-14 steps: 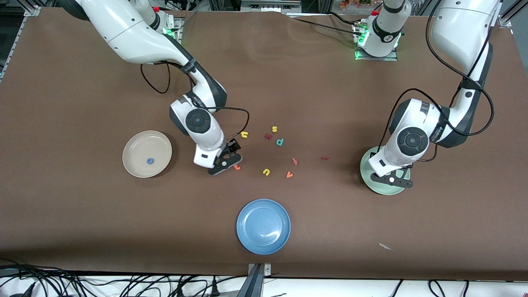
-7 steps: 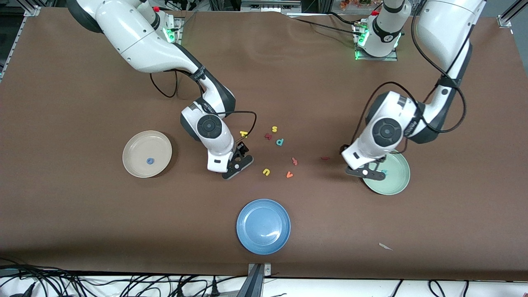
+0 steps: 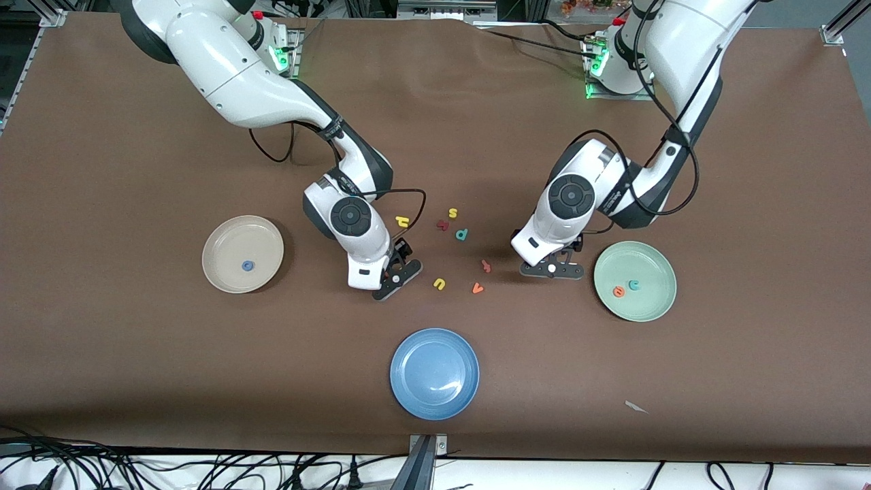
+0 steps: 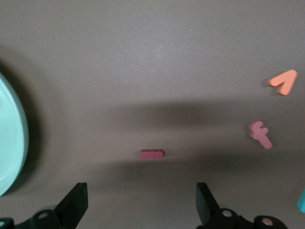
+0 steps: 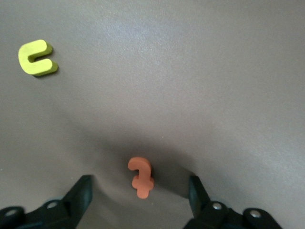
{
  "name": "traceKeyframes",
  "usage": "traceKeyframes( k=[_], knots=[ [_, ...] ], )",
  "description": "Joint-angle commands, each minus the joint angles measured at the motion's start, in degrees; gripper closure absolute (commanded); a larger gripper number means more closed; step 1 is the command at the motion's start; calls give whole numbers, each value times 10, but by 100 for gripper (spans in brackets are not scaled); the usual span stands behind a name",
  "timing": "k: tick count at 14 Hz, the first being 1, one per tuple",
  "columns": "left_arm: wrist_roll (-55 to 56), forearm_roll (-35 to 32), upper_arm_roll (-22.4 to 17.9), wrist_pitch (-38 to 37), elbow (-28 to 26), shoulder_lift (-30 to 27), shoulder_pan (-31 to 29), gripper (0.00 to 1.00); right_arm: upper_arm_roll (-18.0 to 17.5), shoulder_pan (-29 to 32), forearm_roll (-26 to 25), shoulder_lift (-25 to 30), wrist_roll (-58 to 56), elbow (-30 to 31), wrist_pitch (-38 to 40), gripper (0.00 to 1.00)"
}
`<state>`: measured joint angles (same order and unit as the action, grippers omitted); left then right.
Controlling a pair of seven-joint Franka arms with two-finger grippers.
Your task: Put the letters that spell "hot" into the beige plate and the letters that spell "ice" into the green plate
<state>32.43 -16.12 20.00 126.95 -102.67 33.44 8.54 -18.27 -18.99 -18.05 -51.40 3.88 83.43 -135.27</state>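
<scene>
The beige plate (image 3: pixel 231 239) holds the blue o (image 3: pixel 248 266). In the green plate (image 3: pixel 646 303) lie the orange e (image 3: pixel 618 291) and the teal c (image 3: pixel 634 285). My right gripper (image 3: pixel 393 278) is low over the table between the beige plate and the loose letters. In the right wrist view it (image 5: pixel 139 198) stands open with the orange t (image 5: pixel 141 176) between its fingers, untouched. My left gripper (image 3: pixel 551 267) is well above the table beside the green plate. It (image 4: pixel 140 210) is open, with the dark red i (image 4: pixel 152 153) just ahead of its jaws. The yellow h (image 3: pixel 403 220) lies near the right gripper.
Loose letters lie between the grippers: yellow s (image 3: pixel 452 213), a dark red letter (image 3: pixel 442 224), teal p (image 3: pixel 461 235), pink f (image 3: pixel 486 265), yellow u (image 3: pixel 439 284), orange v (image 3: pixel 478 288). A blue plate (image 3: pixel 434 373) sits nearer the front camera.
The left arm has swung from over the green plate toward the loose letters, uncovering the e and c in it. The right gripper has shifted over the orange t.
</scene>
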Motion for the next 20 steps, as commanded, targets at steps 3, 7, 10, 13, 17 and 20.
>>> traceKeyframes(
  k=[3, 7, 10, 13, 17, 20],
  knots=[
    [-91, -15, -1, 6, 4, 3, -10, 0, 0, -3, -2, -12, -4, -20, 25, 43],
    [-193, -15, 0, 1, 5, 0, -12, 0, -1, -4, -1, -12, 1, -20, 24, 52],
    [-305, -13, 0, 0, 5, -2, -19, 0, -1, -5, -1, -12, 3, -20, 21, 61],
    [-413, -12, 0, 3, 5, 0, -25, 1, -2, -10, -1, -12, 18, -20, 19, 70],
    [-507, -18, -1, 4, -1, 2, -19, 2, -2, -11, -1, -12, 25, -20, 20, 81],
    [-597, -19, -2, 8, 1, 6, -24, 21, -2, -7, 3, -12, 25, -20, 22, 86]
  ],
)
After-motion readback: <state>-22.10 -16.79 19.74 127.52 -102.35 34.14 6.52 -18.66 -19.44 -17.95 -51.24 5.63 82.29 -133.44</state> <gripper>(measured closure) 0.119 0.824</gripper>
